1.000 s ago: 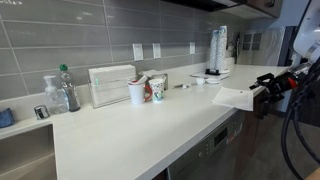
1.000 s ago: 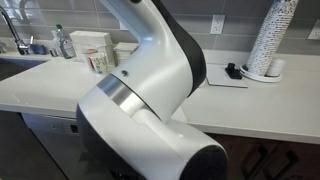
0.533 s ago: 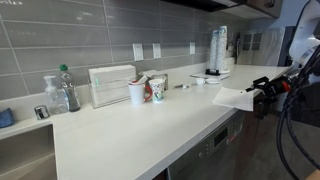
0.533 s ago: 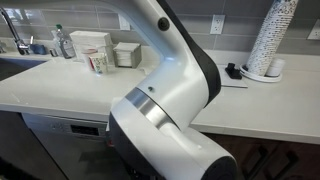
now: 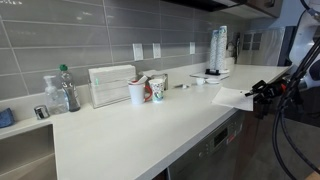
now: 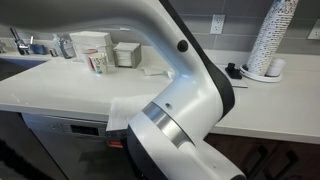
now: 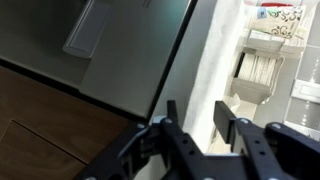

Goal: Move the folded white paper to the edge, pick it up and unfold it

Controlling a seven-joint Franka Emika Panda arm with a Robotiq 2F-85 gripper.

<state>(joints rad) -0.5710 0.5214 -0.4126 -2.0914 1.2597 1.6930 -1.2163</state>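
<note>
Arm (image 6: 190, 110) is swinging across the frame toward the right and lower in an exterior view. Its large white joint, first at centre, is now sitting at lower right.

This is uncovering counter behind it: the ribbed box (image 6: 127, 53) and, at the edge (image 6: 60, 112), a corner of the paper (image 6: 122, 113) overhanging the rim (hidden by the arm one second ago).

In an exterior view, the arm's white upper link is spreading leftward across the top. The gripper (image 5: 262, 92) is easing slightly lower and closer to the paper (image 5: 232, 97). The sheet itself is not shifting.
</note>
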